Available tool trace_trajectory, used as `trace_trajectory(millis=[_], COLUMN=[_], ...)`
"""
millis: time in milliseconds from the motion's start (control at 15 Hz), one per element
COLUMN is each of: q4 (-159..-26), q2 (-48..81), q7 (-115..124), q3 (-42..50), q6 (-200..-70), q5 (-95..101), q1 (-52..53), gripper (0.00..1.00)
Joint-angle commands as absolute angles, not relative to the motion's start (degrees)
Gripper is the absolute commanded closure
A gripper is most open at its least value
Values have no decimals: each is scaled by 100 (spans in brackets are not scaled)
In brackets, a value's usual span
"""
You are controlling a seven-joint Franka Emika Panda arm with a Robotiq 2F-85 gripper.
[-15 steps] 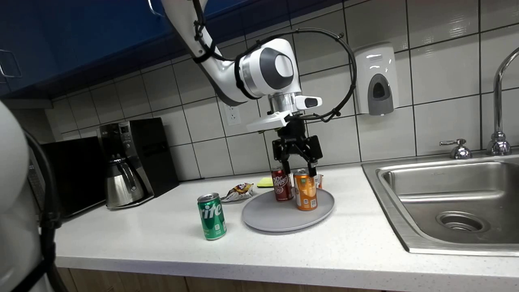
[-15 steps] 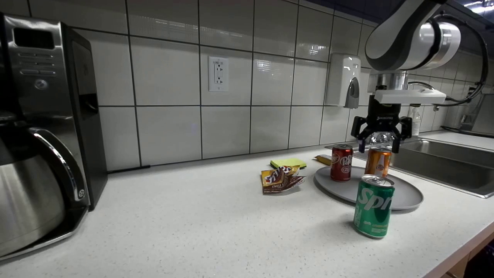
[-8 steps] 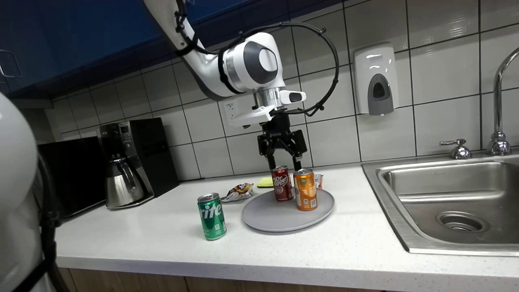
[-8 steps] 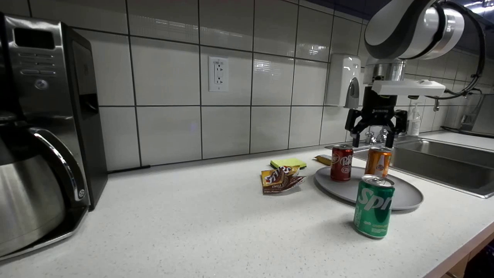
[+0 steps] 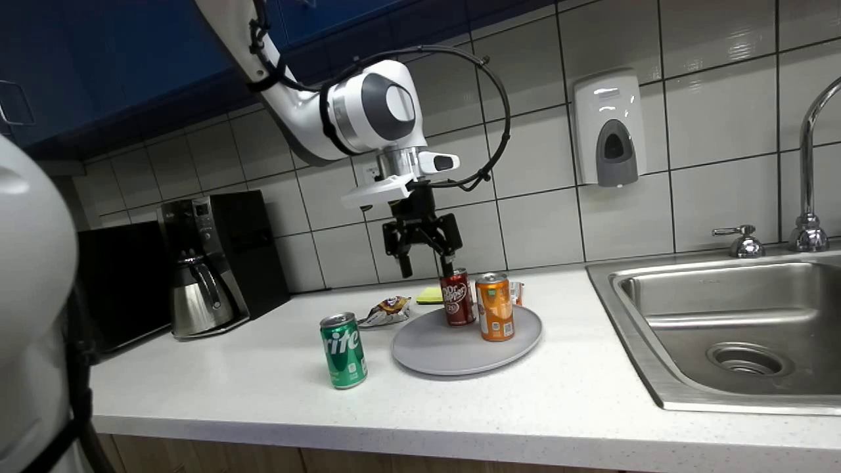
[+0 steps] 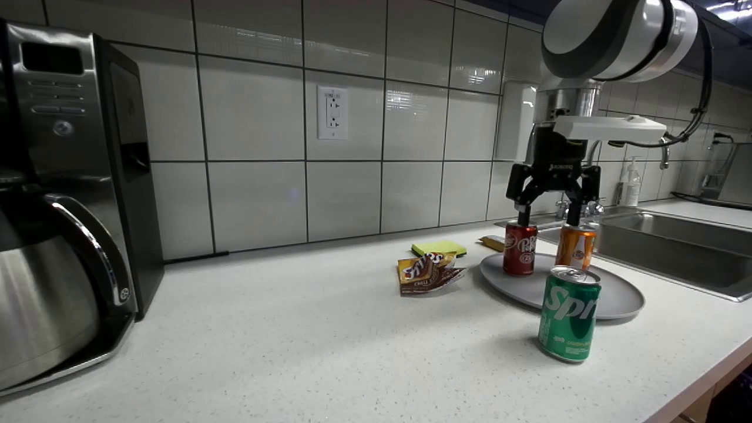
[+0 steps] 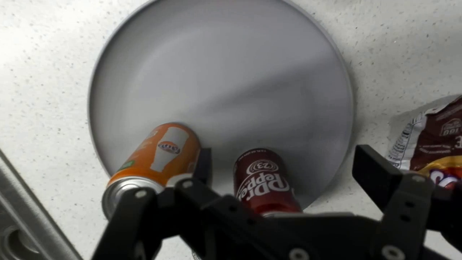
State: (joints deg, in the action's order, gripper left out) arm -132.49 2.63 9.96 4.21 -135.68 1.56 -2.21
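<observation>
Lettering on a dark red can (image 5: 457,299) reads "Dr Pepper", with "23" in an oval below. A green can (image 6: 568,314) says "Sprite", the word partly wrapped out of sight in both exterior views. An orange can (image 5: 495,307) bears a round logo too small to read; a crumpled snack bag (image 6: 426,275) has only partly legible print. The dark red can and the orange can stand upright, near each other, on a round gray plate (image 7: 223,65). The green can stands on the white counter (image 5: 263,387), hiding part of the plate in an exterior view. The black gripper (image 5: 427,272) hangs near the top of the dark red can, two fingers spread apart; whether they touch it cannot be told. The snack bag lies beside the plate, near a yellow-green sponge (image 6: 439,248). A steel sink (image 5: 632,322) is on one side; well apart on the other, a coffee maker (image 5: 246,249) holds a metal carafe (image 5: 200,302).
</observation>
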Motion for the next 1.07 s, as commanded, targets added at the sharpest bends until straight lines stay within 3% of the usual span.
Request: trace_trajectory(millis=[0, 1000], q4=[-13375, -13687], q2=[41, 67], q7=[762, 521], q3=[268, -228], q6=[-13297, -13325], q5=[298, 608], q1=[-126, 343], gripper=[0, 0])
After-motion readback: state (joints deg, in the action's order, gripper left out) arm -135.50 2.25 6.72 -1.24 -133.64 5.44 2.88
